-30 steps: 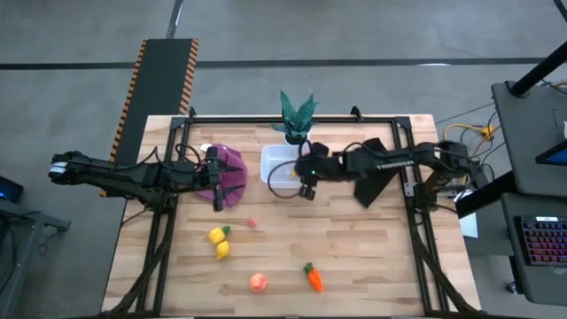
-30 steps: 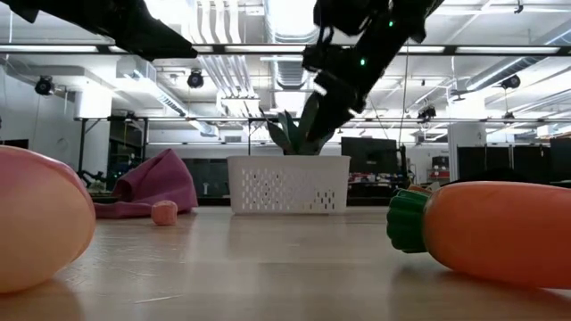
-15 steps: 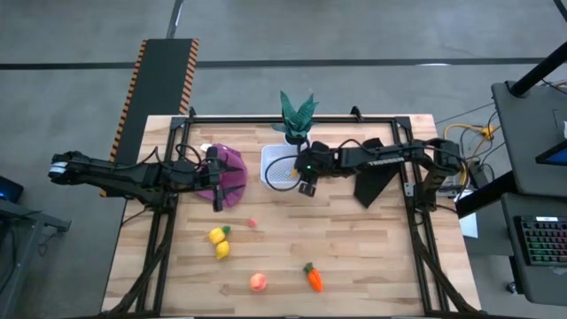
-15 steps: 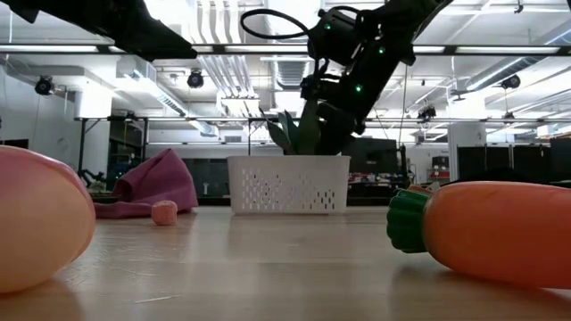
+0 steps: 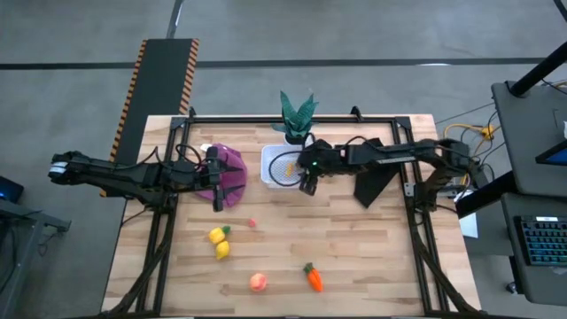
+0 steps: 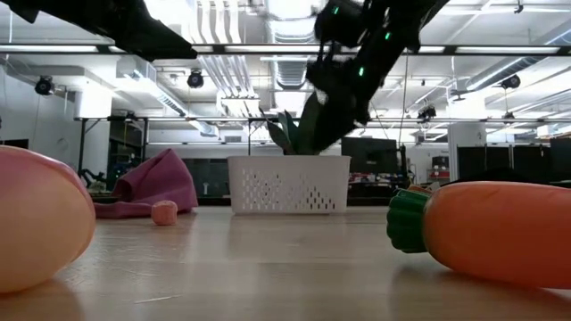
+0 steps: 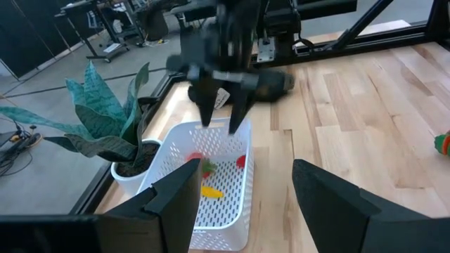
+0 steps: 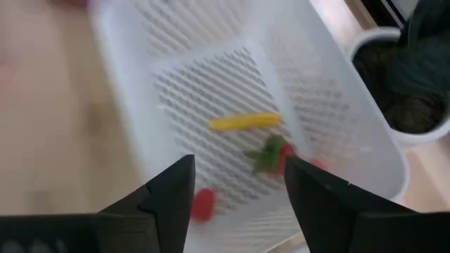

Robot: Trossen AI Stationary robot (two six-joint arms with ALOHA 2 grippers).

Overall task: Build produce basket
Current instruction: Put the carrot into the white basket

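Right gripper over the basket's edge, on the side away from the purple cloth; fingers spread, nothing between them. Seen from the left arm's camera its two dark fingers point down just above the basket rim.

Inside the basket, counted: one small yellow piece, one red berry with a green top, two more small red bits. Too small to name further.

Left gripper hangs above the purple cloth, beside the basket; fingers apart, holding nothing.

Out on the table, away from the basket toward the front edge: two yellow lemons, touching each other; one tiny red berry between lemons and basket; one peach-pink fruit; one carrot.

Behind the basket: one potted plant. Beyond the right gripper from the basket: one black cloth.

Change since a second back: right gripper's fingers have widened, and the arm has shifted slightly over the basket. Left arm unchanged.
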